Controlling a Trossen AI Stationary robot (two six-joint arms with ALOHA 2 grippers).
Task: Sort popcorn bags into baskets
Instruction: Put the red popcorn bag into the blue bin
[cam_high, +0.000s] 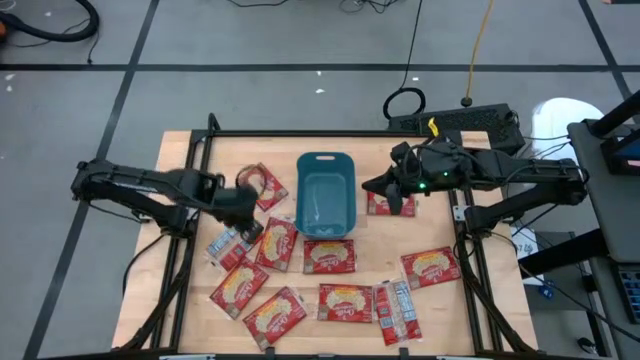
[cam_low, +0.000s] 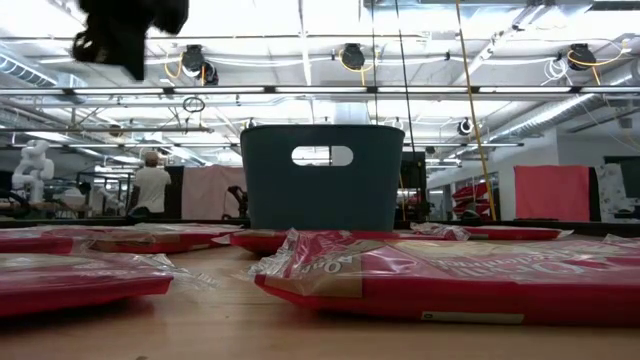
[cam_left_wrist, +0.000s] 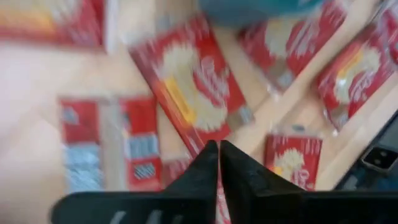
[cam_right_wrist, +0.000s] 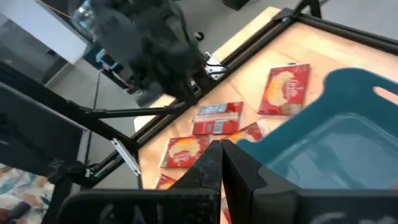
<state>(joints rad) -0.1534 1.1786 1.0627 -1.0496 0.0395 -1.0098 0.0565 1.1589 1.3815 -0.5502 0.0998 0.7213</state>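
Table (cam_high: 180, 170): wooden top. Basket (cam_high: 326, 195): teal, centre rear, no bag visible inside. Popcorn bags: about a dozen scattered flat around the basket's front and sides, one (cam_high: 329, 256) just before its front rim, one (cam_high: 387, 203) at its right under the right claw (cam_high: 367, 187). Left claw (cam_high: 246, 215): fingers closed, holding nothing, above bags left of the basket. Right claw: closed, empty, beside the basket's right rim.
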